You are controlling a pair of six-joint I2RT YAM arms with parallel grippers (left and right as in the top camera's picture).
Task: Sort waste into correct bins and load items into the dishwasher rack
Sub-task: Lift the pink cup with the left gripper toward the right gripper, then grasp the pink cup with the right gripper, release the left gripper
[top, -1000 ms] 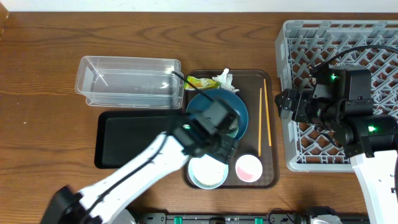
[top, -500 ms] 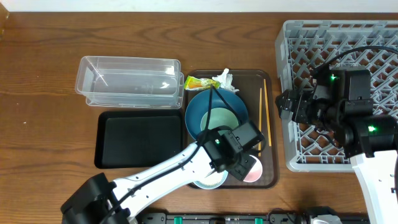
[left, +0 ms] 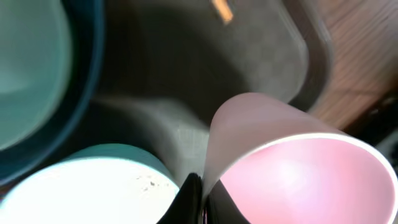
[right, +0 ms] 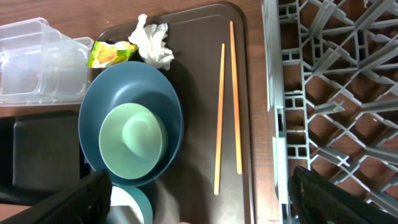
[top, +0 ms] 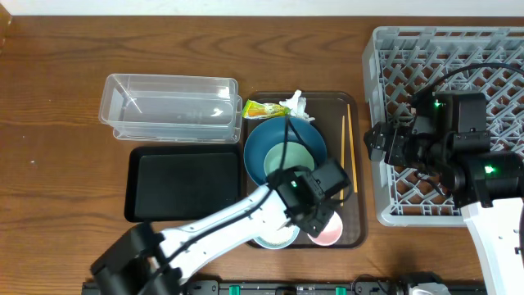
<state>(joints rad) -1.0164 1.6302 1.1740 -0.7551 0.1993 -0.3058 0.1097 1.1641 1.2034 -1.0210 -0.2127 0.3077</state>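
At the near right corner of the brown tray (top: 334, 123), the left gripper (left: 199, 200) sits low on the pink cup (left: 298, 180), fingertips (left: 189, 196) at its wall, likely for a rim pinch; it has closed. The right gripper (top: 375, 143) hangs wide-spread beside the rack (top: 458, 49), probably to receive it.

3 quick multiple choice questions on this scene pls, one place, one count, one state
1. Where is the pale-green bowl? A held in the air B nested in the blue bowl C upside down
2. How many chopsticks lie on the brown tray? A one B two C four
3. The right gripper is: A open, empty B shut on a chopstick C out of view
1 B, it sits inside it; 2 B, a pair side by side; 3 A, jaws wide apart, nothing between.
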